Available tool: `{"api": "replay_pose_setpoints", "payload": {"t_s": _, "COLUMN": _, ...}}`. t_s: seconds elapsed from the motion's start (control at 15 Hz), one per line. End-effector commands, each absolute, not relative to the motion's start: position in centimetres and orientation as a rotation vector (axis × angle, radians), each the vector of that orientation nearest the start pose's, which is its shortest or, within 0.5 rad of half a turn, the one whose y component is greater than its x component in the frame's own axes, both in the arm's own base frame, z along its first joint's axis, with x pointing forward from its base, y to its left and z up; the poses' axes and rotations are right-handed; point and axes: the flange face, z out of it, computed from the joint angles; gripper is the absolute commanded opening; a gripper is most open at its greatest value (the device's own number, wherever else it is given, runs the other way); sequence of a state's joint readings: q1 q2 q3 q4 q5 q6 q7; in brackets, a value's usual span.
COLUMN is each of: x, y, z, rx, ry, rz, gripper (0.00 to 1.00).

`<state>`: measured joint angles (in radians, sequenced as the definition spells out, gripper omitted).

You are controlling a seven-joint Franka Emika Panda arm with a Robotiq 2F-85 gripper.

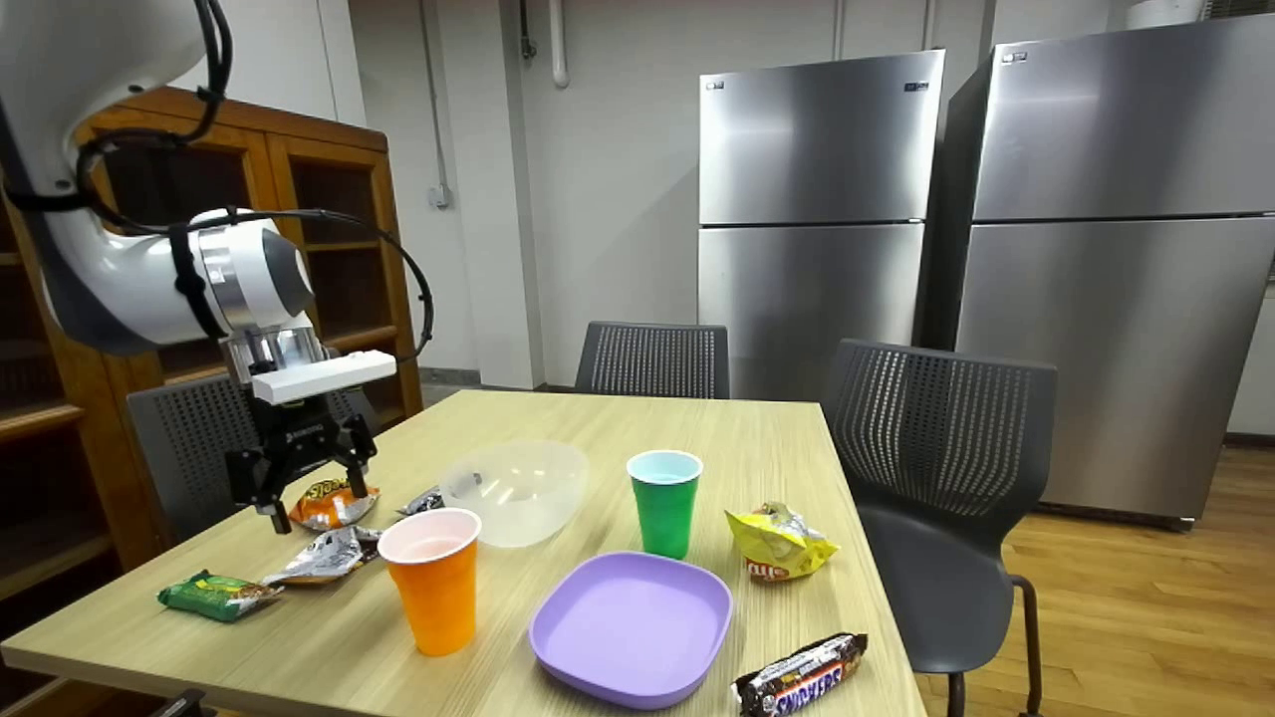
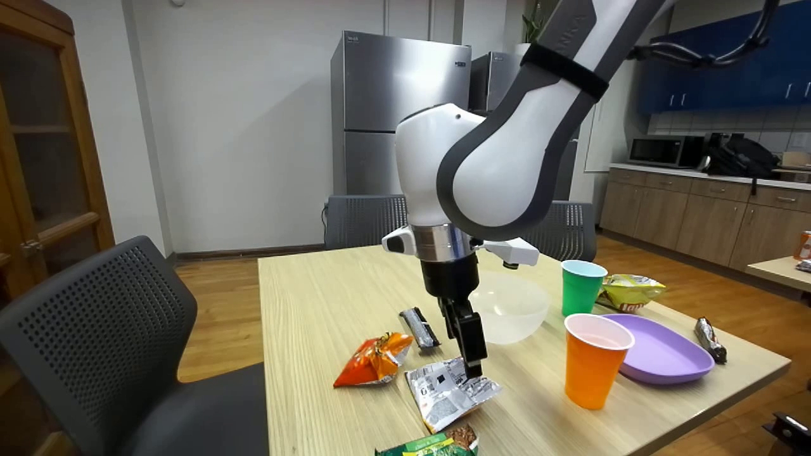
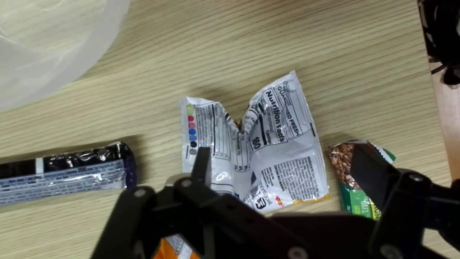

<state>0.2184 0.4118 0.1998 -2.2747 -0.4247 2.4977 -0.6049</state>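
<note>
Table: pale wood, fridges behind.
Claw: spread, nothing pinched, pointing down.
Silver packet: on the table below the claw, mostly between its fingertips in wrist view.
Crease: runs across the fingertip-to-fingertip line.
Green packet: just beside, partly hidden by one fingertip.
Gap: claw seems above; clearance hard to judge.

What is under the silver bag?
The silver bag lies on the wooden table, below the open gripper. You can see wood beside the bag, but the spot right underneath is covered, so I can't tell what's there.
</note>
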Motion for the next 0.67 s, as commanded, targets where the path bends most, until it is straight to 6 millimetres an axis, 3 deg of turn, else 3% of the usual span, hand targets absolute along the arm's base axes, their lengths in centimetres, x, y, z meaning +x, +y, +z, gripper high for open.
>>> {"api": "replay_pose_setpoints", "payload": {"t_s": 0.0, "x": 47.3, "y": 21.0, "z": 15.8, "rx": -2.479, "ry": -2.109, "rz": 0.288, "gripper": 1.0}}
{"api": "replay_pose_setpoints", "payload": {"t_s": 0.6, "x": 48.5, "y": 20.6, "z": 14.1, "rx": -2.456, "ry": -2.095, "rz": 0.305, "gripper": 1.0}}
